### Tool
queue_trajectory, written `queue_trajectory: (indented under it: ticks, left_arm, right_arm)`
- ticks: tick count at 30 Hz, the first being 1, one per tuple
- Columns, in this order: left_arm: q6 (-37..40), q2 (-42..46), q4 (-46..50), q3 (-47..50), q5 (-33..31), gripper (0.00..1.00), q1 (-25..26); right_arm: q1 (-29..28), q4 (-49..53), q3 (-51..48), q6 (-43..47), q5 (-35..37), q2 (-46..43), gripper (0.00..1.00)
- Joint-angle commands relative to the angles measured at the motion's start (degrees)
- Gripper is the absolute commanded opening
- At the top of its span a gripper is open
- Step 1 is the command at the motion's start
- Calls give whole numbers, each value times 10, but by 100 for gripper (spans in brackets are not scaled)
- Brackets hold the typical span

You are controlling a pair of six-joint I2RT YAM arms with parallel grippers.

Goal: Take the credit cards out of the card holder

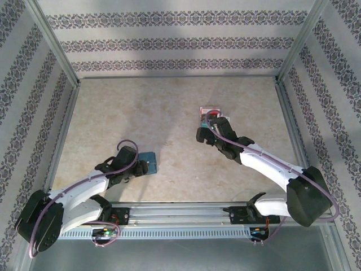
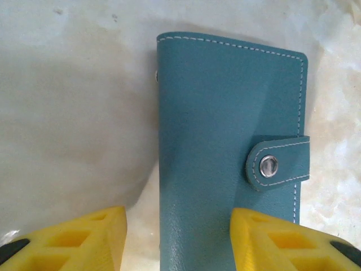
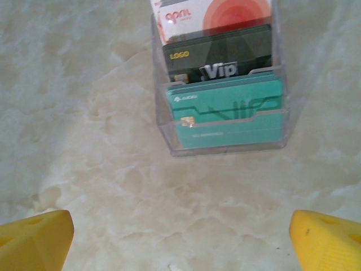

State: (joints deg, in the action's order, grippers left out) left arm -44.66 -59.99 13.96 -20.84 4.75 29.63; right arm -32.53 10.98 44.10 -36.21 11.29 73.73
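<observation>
Clear tiered stand (image 3: pixel 225 148) holds 3 stacks of credit cards (image 3: pixel 225 110), stepped: teal front, dark middle, red-orange rear. Card holder (image 2: pixel 225 141) lies flat and snapped shut, near-left on the table (image 1: pixel 169 107), long axis running away from the left gripper (image 2: pixel 177 234), tab at its right edge. Left gripper is part-spread at the holder's near end, contact not discernible. Right gripper (image 3: pixel 180 237) is wide, empty, facing the stand. Beige marbled surface; patterned walls (image 1: pixel 169 42).

The closed card holder (image 2: pixel 225 141) runs off the near edge of the left wrist view, its inside hidden, while the red-orange cards (image 3: pixel 217 17) and the far end of the clear stand (image 3: pixel 164 127) are cut off at the right wrist view's far edge.
</observation>
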Motion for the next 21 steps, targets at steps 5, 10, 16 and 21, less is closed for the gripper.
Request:
queue_trajectory:
  ticks: [5, 10, 16, 21]
  left_arm:
    - [5, -35, -94, 8, 41, 50, 6]
    - [8, -52, -113, 6, 39, 45, 7]
    - [10, -60, -149, 9, 44, 24, 6]
    - [9, -52, -165, 13, 49, 12, 6]
  right_arm:
    - [-9, 3, 26, -23, -26, 14, 98]
    - [-13, 5, 37, -27, -42, 45, 98]
    - [-36, 22, 70, -21, -42, 103, 98]
    - [-53, 21, 97, -24, -72, 143, 97]
